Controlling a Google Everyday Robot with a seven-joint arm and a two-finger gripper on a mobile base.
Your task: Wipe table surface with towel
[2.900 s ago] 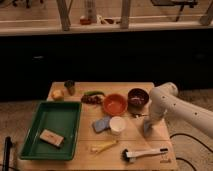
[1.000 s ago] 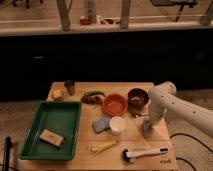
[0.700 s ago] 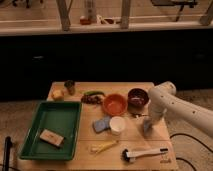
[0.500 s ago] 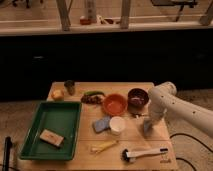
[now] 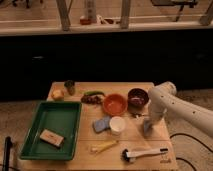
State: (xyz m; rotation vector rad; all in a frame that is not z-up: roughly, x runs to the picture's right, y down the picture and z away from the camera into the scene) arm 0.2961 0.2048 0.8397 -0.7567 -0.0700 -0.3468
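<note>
The table surface (image 5: 85,157) is a light tan wooden top with plank lines. My white arm comes in from the right and bends down to the table's right side. The gripper (image 5: 149,123) points down there, right of the white cup (image 5: 117,125). A small pale grey-blue bunch, the towel (image 5: 147,132), sits at the gripper's tip on the wood. How much of it lies under the gripper is hidden.
A green tray (image 5: 60,112) holding a tan block fills the left. An orange bowl (image 5: 115,104), a dark bowl (image 5: 137,97) and a blue pad (image 5: 101,125) sit mid-table. A yellow item (image 5: 104,146) and a white-handled brush (image 5: 145,153) lie near the front edge.
</note>
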